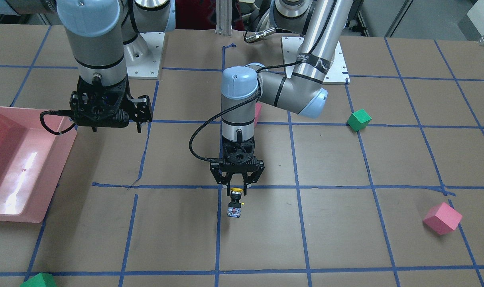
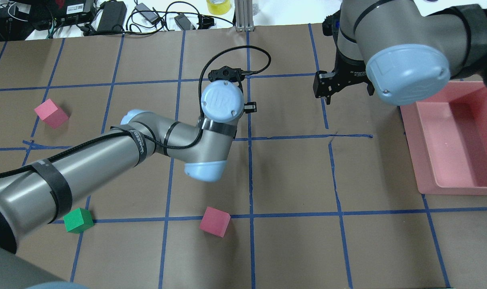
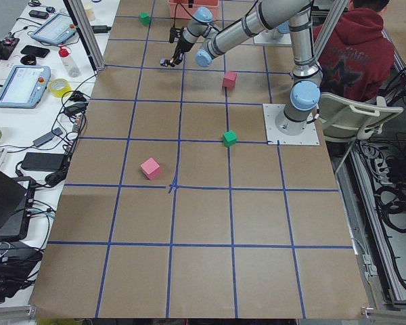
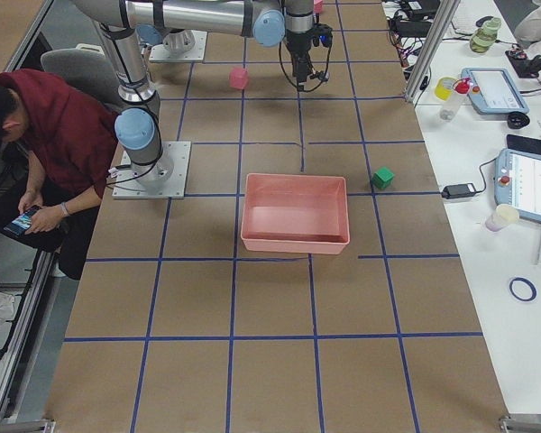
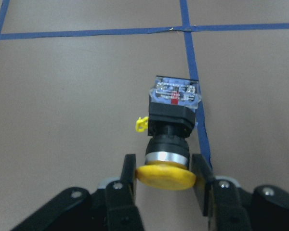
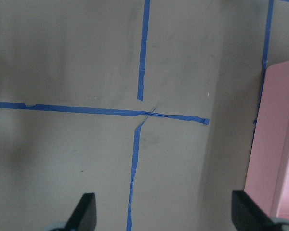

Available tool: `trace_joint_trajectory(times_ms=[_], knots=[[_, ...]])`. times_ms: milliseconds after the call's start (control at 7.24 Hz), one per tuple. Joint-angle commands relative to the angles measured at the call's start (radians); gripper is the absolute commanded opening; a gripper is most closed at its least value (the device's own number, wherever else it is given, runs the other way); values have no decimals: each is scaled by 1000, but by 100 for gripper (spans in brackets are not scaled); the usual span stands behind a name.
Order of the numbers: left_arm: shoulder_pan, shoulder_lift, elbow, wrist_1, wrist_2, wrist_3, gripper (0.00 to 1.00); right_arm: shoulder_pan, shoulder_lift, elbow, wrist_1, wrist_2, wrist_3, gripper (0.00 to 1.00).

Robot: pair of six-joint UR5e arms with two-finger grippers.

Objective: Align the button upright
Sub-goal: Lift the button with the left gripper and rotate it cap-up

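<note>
The button [image 1: 235,204] has a yellow domed cap, a black collar and a black-grey terminal base. My left gripper [image 1: 237,191] is shut on its yellow cap, and the button hangs cap up and base down just over the table by a blue tape line. In the left wrist view the fingers [image 5: 129,175] pinch the cap of the button [image 5: 169,122] from both sides. The base does not touch the table. In the overhead view the left wrist [image 2: 222,100] hides the button. My right gripper [image 1: 116,128] is open and empty above the table, its fingertips [image 6: 85,211] wide apart.
A pink tray [image 1: 62,159] stands beside the right gripper and also shows in the overhead view [image 2: 412,132]. A green cube [image 1: 359,119], a pink cube [image 1: 442,218] and another green cube [image 1: 38,280] lie around. A further pink cube [image 2: 214,221] lies near the left arm's elbow.
</note>
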Motion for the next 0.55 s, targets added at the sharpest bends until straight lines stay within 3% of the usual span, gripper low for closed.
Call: trace_joint_trajectory(times_ms=[0,276,414], knots=[[16,25,204,-568,-212,-257,0,-4,-18,-99,173,74,2,100],[84,-16,240,-709,-454,-325,0,-18,-17,-203,374,83,-13,100],[162,-41,252,-772,-596,-325,0,-19,-9,-204,387,189,-16,100]])
